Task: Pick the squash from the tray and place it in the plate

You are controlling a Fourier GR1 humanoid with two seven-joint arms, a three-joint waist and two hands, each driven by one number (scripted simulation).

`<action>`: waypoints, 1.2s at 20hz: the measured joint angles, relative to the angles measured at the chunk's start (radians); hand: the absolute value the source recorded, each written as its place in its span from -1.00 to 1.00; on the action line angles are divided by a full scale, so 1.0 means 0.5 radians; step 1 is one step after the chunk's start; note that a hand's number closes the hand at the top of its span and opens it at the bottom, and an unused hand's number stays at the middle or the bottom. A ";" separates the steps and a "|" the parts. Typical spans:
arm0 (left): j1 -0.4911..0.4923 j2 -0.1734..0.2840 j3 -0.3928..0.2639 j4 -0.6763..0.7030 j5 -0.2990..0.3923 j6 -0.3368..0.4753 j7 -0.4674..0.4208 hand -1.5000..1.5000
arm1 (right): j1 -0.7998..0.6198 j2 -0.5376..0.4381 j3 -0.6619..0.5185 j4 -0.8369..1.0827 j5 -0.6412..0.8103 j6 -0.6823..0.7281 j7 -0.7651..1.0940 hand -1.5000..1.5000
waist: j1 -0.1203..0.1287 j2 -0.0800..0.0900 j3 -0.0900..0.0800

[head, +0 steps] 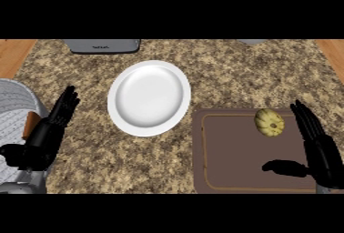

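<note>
**Squash on the tray, both hands open**

The squash point(269, 122) lies on the brown tray point(232, 154), close to the tray's far edge and toward its right side. It is a small, yellowish, ribbed oval, and nothing is touching it.

The tray sits at the near right part of the speckled stone bench point(228, 68). The white plate point(149, 98) stands to the left of the tray, about mid-bench, apart from the tray's far left corner and bare.

The right hand point(319, 150) shows over the tray's right edge, just beside the squash and nearer than it. Its fingers point(306, 119) are straight and point toward the far edge, with the thumb spread out to the left; it holds nothing.

The left hand point(47, 132) rests near the bench's left edge, fingers straight and pointing away, also holding nothing. A grey ribbed object point(17, 109) lies at that left edge beside it.

A dark grey appliance point(104, 45) sits at the far edge of the bench.
</note>
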 measured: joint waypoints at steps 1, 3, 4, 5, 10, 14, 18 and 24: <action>-0.002 -0.006 0.003 0.005 -0.008 -0.002 -0.006 0.00 | -0.035 0.003 -0.007 0.040 0.010 0.004 0.007 -1.00 | 0.000 -0.001 0.000; 0.000 -0.009 0.013 0.012 -0.019 -0.015 -0.012 0.00 | -0.082 0.001 -0.027 0.111 0.016 0.007 -0.003 -1.00 | 0.000 -0.001 0.003; 0.002 -0.014 0.011 0.007 -0.026 -0.015 0.000 0.00 | -0.114 -0.002 -0.031 0.141 0.017 0.020 -0.003 1.00 | 0.002 0.001 0.003; 0.003 -0.021 0.013 0.003 -0.033 -0.013 0.001 0.00 | -0.139 0.002 -0.025 0.177 0.018 0.034 -0.017 1.00 | 0.003 0.002 -0.001; -0.008 -0.038 0.041 0.031 -0.040 -0.053 -0.024 0.00 | -0.284 0.007 -0.013 0.352 0.051 0.039 -0.127 1.00 | 0.006 -0.002 -0.001; -0.013 -0.059 0.054 0.049 -0.067 -0.057 -0.018 0.00 | -0.347 0.049 -0.009 0.421 0.057 -0.017 -0.214 1.00 | 0.000 -0.006 0.001; -0.008 -0.065 0.074 0.045 -0.075 -0.080 -0.018 0.00 | -0.386 0.091 -0.019 0.487 0.092 -0.152 -0.322 1.00 | -0.002 -0.005 0.001; -0.011 -0.081 0.086 0.027 -0.090 -0.079 0.030 0.00 | -0.413 0.034 0.019 0.547 0.233 0.048 -0.010 1.00 | 0.000 -0.008 -0.025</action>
